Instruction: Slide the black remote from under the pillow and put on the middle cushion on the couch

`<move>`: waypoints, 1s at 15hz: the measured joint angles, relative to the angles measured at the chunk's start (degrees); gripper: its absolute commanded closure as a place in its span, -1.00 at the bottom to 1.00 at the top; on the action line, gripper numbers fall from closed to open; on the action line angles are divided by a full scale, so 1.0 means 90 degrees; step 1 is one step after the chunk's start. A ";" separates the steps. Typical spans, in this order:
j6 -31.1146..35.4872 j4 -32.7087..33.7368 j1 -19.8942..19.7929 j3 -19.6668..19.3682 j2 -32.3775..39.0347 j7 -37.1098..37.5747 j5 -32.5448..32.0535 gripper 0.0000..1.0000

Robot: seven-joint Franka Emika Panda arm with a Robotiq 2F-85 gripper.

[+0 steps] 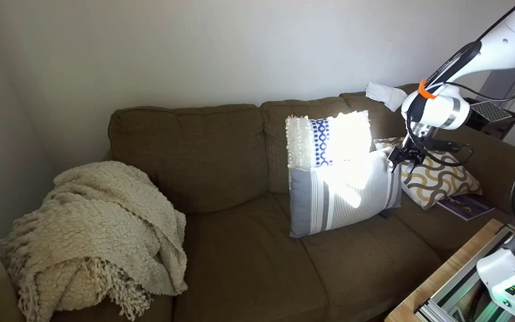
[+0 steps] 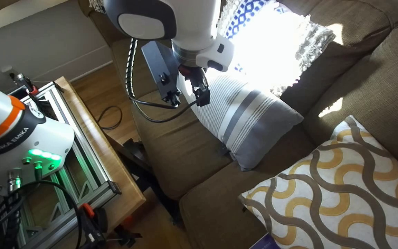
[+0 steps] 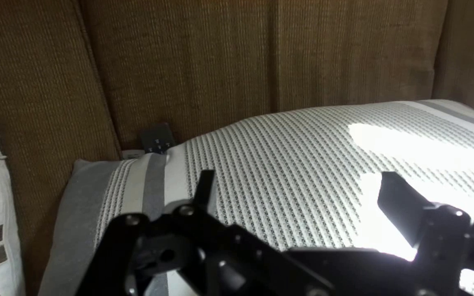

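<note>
- Gripper [image 3: 296,179] nearest in the wrist view, its fingers [image 3: 401,205] spread wide and released, with only the striped pillow [image 3: 278,164] seen through the gap; whether a fingertip touches it, I cannot tell
- Remote [image 3: 157,139] partly under the pillow's long edge, one dark end with pale marks poking out onto the middle cushion [image 1: 369,255], just beside the seam [image 3: 102,98]; a small pale tag [image 3: 133,154] shows next to it
- In both exterior views what is probably that end shows as a small dark patch at the pillow's lower edge, too dim to be sure
- Striped pillow leaning back on the couch [image 1: 186,156], the fringed pillow [image 1: 324,138] behind it, parts of both glaring white; its grey end crosses the seam
- Wavy pillow [image 2: 327,193] on the next seat [image 2: 216,207], apart from the striped one in the wrist view, a purple book [image 1: 465,206] partly covered by its edge
- Arm [image 1: 503,49] reaching over the couch in both exterior views, its base [image 2: 52,136] above a wooden table [image 2: 128,197], green lights [image 2: 45,154] lit, with a loop of cable [image 2: 121,116] on the floor [image 2: 93,95]
- Cream blanket [image 1: 101,228] heaped at one end of the couch, white cloth [image 1: 385,95] on top of the couch's back
</note>
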 measured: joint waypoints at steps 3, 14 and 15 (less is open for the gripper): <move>0.0000 0.0023 -0.0007 0.0017 0.0000 0.0000 0.0013 -1.00; -0.0368 0.0221 -0.0679 0.0196 0.0568 0.0977 0.1702 -1.00; -0.0305 0.0224 -0.0738 0.0186 0.0652 0.1049 0.1903 -1.00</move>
